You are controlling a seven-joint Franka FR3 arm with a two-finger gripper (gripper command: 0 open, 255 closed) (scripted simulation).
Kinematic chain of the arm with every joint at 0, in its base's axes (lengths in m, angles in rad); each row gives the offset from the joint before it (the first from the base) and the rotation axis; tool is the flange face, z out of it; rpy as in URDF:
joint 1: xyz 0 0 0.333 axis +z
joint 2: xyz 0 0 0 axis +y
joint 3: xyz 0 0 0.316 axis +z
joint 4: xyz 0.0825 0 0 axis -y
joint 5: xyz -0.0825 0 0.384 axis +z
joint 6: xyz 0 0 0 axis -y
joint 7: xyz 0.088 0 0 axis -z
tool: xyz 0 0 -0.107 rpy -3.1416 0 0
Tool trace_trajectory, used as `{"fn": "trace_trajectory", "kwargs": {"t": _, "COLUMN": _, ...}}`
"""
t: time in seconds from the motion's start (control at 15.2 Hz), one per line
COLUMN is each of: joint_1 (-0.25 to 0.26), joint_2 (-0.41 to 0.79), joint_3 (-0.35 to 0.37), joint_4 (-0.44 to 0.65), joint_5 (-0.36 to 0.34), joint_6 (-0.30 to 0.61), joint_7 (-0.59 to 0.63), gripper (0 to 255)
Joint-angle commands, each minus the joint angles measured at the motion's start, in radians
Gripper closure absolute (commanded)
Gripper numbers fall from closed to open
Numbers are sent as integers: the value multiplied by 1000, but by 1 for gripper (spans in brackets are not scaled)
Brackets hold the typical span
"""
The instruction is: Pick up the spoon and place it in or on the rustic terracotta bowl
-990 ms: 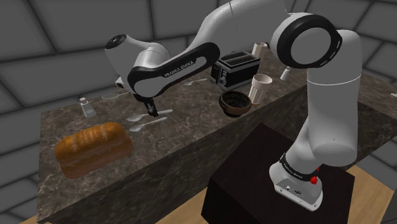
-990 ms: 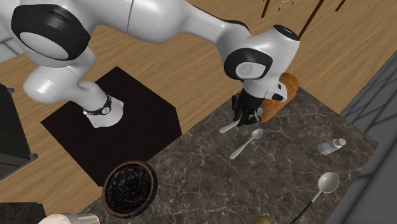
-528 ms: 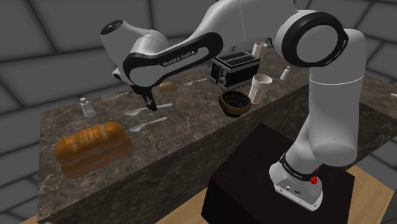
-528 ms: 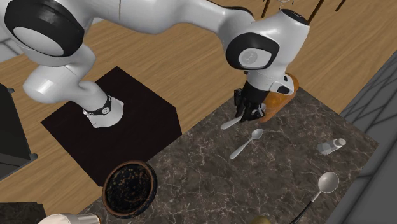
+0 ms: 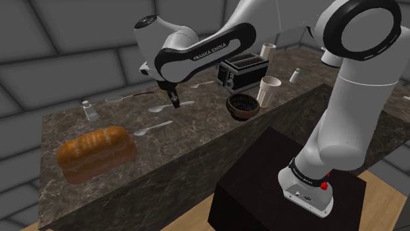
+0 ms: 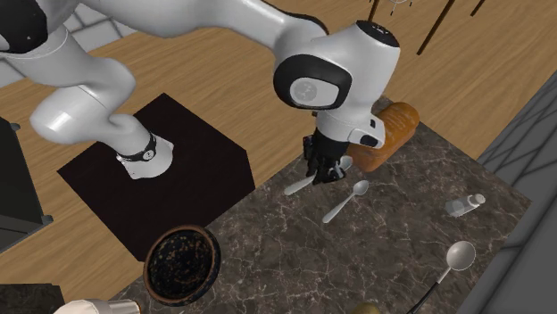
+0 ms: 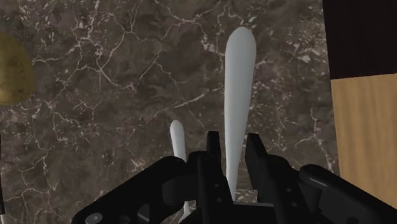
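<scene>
1. Countertop [image 5: 197, 141]: dark brown marble with pale veins, carrying every item below except items 2 and 3.
2. Franka arm [image 5: 348, 98]: white with dark joints, reaching from the stand over the middle of the counter.
3. Stand [image 5: 263, 177]: black box on a wooden floor, set against the counter's near side.
4. Bread loaf [image 5: 95, 152]: golden brown, at the shoulder view's left end of the counter.
5. Toaster [image 5: 243, 69]: black and silver, towards the back, just behind the bowl.
6. Terracotta bowl [image 5: 242, 105]: dark brown with a speckled inside, upright and with nothing in it; it stands apart from the gripper, to the shoulder view's right.
7. Gripper [image 7: 234, 143]: black, with both fingers pressed against the spoon's shaft.
8. Spoon [image 7: 238, 76]: plain white, pinched part-way along its slim handle, with a long end reaching forward past the fingertips. It appears raised off the marble.
   - Handling, judged: light and stiff, with a smooth, likely slippery surface. A narrow shaft like this can swivel in a two-point pinch (slow travel would suit it). The handle is the sensible hold. The spoon need only clear the bowl's rim before release, and it should not break on a short drop.
9. Second spoon [image 5: 152, 126]: white, lying flat on the marble below and near the gripper, and not held.
</scene>
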Motion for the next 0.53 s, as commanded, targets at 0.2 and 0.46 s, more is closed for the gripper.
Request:
{"fn": "trace_trajectory", "kwargs": {"t": 0.2, "joint_1": -66, "joint_2": -151, "joint_3": -31, "joint_4": -194, "joint_5": 31, "joint_6": 74, "joint_7": -89, "gripper": 255}}
{"fn": "trace_trajectory", "kwargs": {"t": 0.46, "joint_1": -110, "joint_2": -258, "joint_3": -69, "joint_4": -324, "joint_5": 47, "joint_6": 122, "joint_7": -170, "gripper": 255}}
